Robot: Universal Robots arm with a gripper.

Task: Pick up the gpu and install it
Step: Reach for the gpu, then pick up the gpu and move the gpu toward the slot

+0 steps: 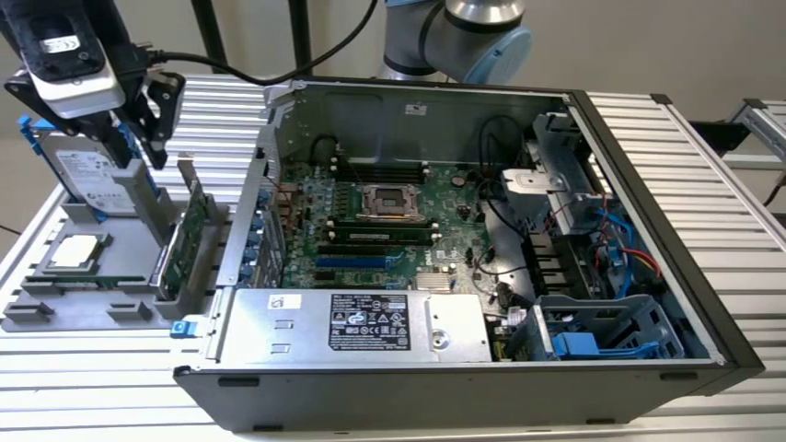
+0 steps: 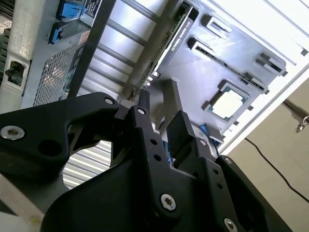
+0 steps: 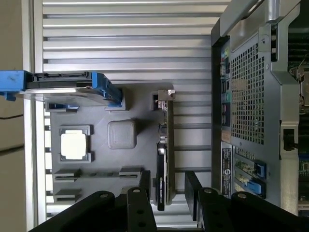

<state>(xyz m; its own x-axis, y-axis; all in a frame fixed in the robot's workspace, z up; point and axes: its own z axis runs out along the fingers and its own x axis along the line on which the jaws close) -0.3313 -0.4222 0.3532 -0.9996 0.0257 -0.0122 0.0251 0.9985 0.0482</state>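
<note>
While gpu (image 1: 184,241) stands in tray (image 1: 50,311): slatted metal table (image 1: 86,387), beige wall (image 1: 639,41).

The gpu (image 3: 161,169) shows green circuit board, a smooth black shroud and a bright metal bracket. Its holder (image 3: 111,159) is matt grey plastic, at nine o'clock from the perforated sheet-metal case (image 1: 368,387) in the exterior view. The gripper (image 3: 168,181) is matt black, and the table (image 3: 120,29) is ribbed, satin metal.

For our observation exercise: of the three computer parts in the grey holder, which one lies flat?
The small square silver processor chip lies flat; the hard drive with blue clips and the gpu both stand on edge.
</note>
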